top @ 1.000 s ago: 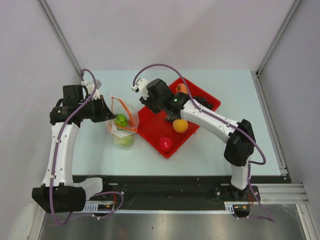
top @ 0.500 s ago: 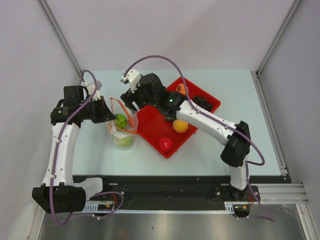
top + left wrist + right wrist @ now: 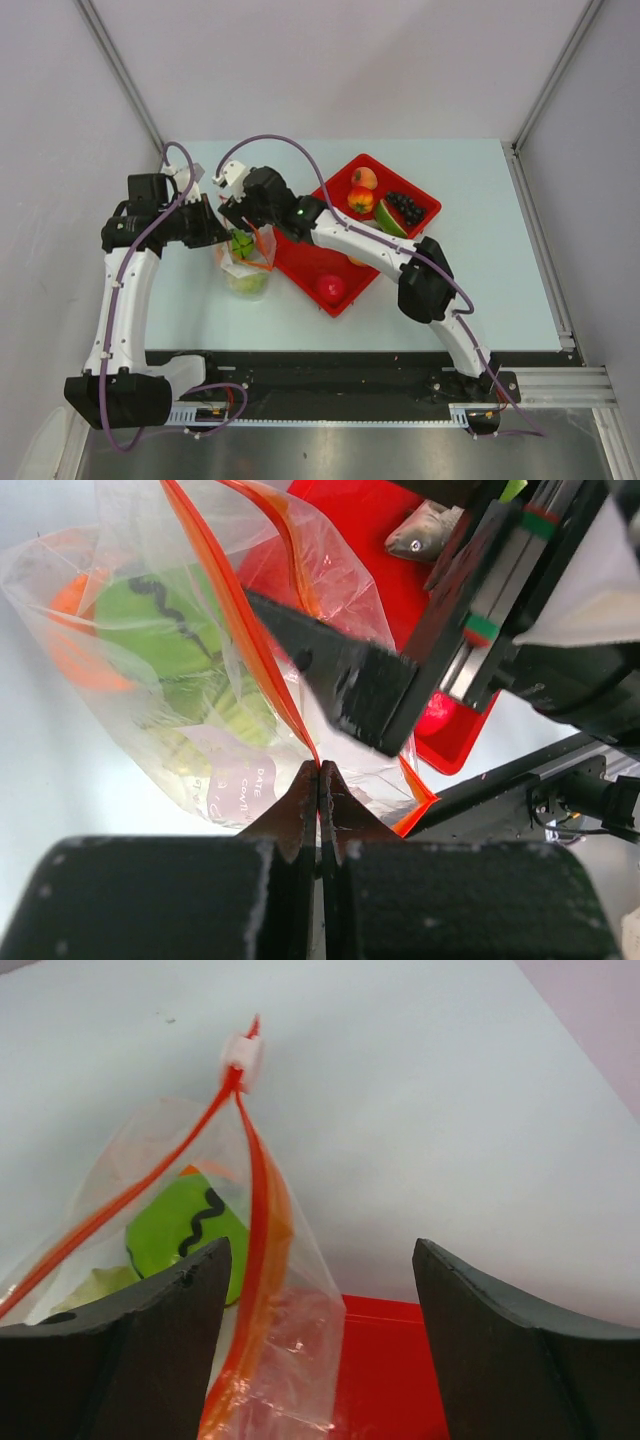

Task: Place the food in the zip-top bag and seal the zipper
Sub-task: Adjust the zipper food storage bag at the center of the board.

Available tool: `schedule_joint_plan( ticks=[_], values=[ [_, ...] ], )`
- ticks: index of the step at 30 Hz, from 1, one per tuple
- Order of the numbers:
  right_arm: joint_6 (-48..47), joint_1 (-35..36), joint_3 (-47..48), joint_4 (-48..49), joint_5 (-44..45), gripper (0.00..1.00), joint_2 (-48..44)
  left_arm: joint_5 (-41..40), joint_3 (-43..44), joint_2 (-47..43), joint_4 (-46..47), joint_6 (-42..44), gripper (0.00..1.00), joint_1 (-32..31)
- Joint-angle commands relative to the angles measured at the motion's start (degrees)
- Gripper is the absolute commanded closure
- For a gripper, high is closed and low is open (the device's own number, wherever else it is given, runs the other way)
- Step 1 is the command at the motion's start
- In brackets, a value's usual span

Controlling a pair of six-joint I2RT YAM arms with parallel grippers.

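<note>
Right tool (image 3: pixel 320 1250) has swung left over the pale-blue table (image 3: pixel 480 290), grey walls (image 3: pixel 350 60) around.

Left fingers (image 3: pixel 298 815) pinch the zipper (image 3: pixel 216 566) of the zip-top bag (image 3: pixel 120 710).

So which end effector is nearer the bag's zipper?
Left. The left end effector is shut on the zipper; the right end effector hangs open at the mouth of the zip-top bag.
</note>
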Motion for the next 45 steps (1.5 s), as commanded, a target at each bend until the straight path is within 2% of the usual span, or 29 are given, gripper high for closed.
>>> schedule_joint_plan(
  ticks=[1, 9, 13, 19, 21, 27, 32, 33, 36, 39, 45],
  values=[
    [-1.5, -0.8, 5.2, -0.3, 3.9, 0.26, -1.9, -1.0, -0.7, -2.1, 1.2, 0.3, 1.00, -0.1],
    [-4.6, -6.2, 4.7, -7.6, 2.3, 0.36, -4.6, -6.3, 0.4, -1.2, 0.9, -0.2, 1.00, -0.1],
    [-3.9, -9.7, 4.0, -11.5, -2.4, 0.39, -5.8, -8.5, 0.4, -1.0, 0.9, -0.4, 1.00, -0.1],
    [-6.0, -13.2, 0.7, -14.7, -17.0, 0.46, -8.4, -10.3, 0.8, -0.7, 1.0, -0.3, 1.00, -0.1],
    [-9.3, -15.5, 0.3, -16.3, -22.4, 0.46, -8.9, -10.9, 1.3, -0.7, 0.9, -0.1, 1.00, -0.1],
    [-17.6, -20.5, -0.5, -15.4, -34.8, 0.43, -9.9, -8.9, 1.7, -0.4, 1.3, 0.2, 1.00, -0.1],
    [-22.0, -20.6, 0.3, -16.5, -39.6, 0.31, -11.4, -3.6, 1.7, 0.0, 2.3, -0.6, 1.00, -0.1],
    [-21.9, -20.3, 0.2, -16.4, -39.9, 0.26, -12.0, -3.3, 1.8, 0.0, 2.5, -1.0, 1.00, -0.1],
    [-19.2, -20.1, -0.5, -16.3, -42.1, 0.17, -14.2, -1.6, 1.8, 0.8, 3.7, -2.1, 1.00, -0.6],
    [-13.1, -20.1, -2.9, -13.4, -43.8, 0.13, -17.3, -0.2, 1.5, 1.2, 5.7, -3.3, 1.00, -1.7],
    [-5.0, -19.4, -8.9, -7.0, -43.8, 0.14, -24.7, -2.0, 1.8, 2.3, 7.8, -4.2, 1.00, -5.4]
  ],
)
